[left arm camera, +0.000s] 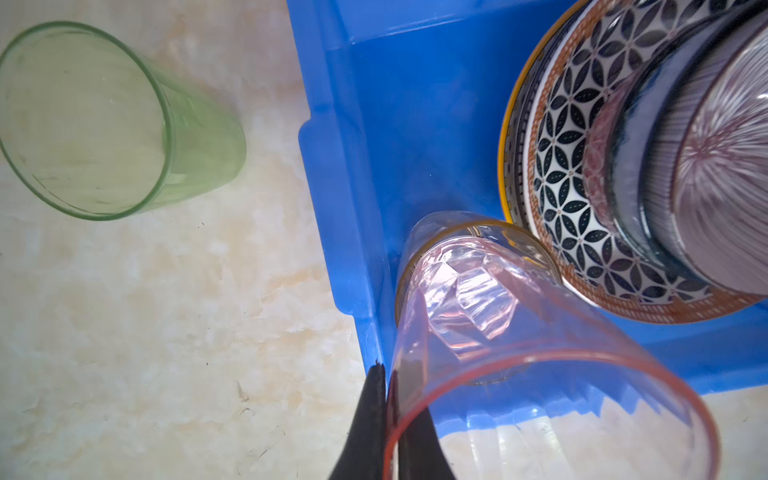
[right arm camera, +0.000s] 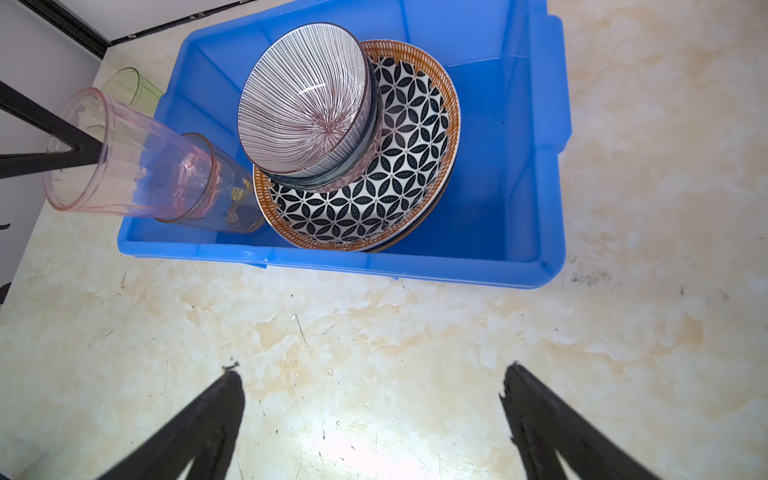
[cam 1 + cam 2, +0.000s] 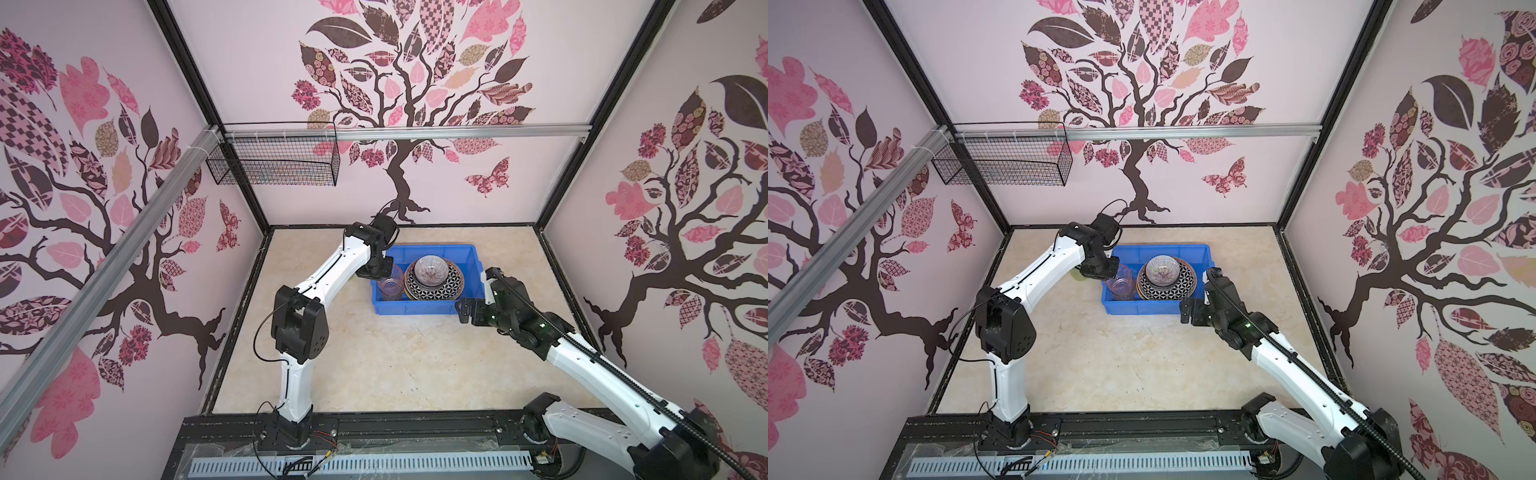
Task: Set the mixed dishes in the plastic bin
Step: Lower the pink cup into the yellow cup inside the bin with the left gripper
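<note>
Check the left gripper (image 1: pixel 388 388) first: its jaws stand narrow and pinch the rim wall of the pink tumbler (image 1: pixel 540 357), one finger inside the mouth and one outside. The pink tumbler tilts over one end of the blue bin (image 1: pixel 332 104). Its base is nested in the mouth of an amber-rimmed tumbler (image 1: pixel 478 227), which sits upright inside the bin, just beside the geometric plate (image 1: pixel 561 187). Check the right gripper (image 2: pixel 372 372) next: its jaws stand wide apart, hold nothing and hang above bare tabletop (image 2: pixel 374 324), in front of the bin's near wall. Inside the bin, the geometric plate rests on at least one further plate, and a striped bowl (image 2: pixel 303 104) sits stacked on other bowls on top of it. Use the right wrist view for the side profile of the nested tumblers and for the left fingers (image 2: pixel 37 118) meeting at the pink rim. Use the left wrist view for the green tumbler (image 1: pixel 104 124), shown whole, upright on the tabletop outside the bin and apart from its wall. In a top view you see only a sliver of the green tumbler (image 3: pixel 1076 274) beside the left arm, which covers the rest.
</note>
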Available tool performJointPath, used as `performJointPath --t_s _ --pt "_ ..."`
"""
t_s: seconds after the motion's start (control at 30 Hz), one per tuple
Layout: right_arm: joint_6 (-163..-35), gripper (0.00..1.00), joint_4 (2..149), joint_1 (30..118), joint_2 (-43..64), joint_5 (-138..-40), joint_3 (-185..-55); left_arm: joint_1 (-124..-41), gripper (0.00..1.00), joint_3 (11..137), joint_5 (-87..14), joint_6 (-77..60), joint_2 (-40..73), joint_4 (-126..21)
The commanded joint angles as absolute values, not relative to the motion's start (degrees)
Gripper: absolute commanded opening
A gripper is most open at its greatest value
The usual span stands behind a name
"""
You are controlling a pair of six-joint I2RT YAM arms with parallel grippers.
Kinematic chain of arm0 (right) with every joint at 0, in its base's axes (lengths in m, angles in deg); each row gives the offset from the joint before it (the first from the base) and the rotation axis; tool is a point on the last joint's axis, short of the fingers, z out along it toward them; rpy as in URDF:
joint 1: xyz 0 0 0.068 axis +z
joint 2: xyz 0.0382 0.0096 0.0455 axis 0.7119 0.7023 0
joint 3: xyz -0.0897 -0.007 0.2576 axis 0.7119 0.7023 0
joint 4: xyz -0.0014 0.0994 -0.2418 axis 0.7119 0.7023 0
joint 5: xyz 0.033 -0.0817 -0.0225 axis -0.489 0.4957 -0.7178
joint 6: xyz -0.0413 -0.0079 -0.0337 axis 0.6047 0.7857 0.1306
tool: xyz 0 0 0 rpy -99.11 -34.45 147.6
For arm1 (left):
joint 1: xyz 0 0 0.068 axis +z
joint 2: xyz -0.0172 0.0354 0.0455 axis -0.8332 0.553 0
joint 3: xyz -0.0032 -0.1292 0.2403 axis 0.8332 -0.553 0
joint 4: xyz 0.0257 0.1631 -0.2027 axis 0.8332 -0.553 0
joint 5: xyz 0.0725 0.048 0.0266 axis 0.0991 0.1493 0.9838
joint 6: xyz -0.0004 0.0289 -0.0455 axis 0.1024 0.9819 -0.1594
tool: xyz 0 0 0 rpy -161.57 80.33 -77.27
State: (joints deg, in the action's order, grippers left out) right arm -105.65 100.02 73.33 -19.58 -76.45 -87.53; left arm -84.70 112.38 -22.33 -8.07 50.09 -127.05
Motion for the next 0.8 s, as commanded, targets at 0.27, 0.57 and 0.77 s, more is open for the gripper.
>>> performJointPath --t_s 0.27,0.57,0.77 --pt "-106.23 1.0 100.95 73.34 -19.31 -76.99 -88.6 -85.01 0.0 111.9 -22.36 -6.93 52.59 -127.85" --pt "-105.96 1.0 100.77 73.34 -18.96 -77.14 -88.5 -85.16 0.0 112.55 -22.33 -6.83 54.45 -129.17" --pt "-105.81 1.0 100.59 73.34 -18.43 -77.39 -88.85 -85.26 0.0 112.54 -22.25 -6.83 54.69 -129.2"
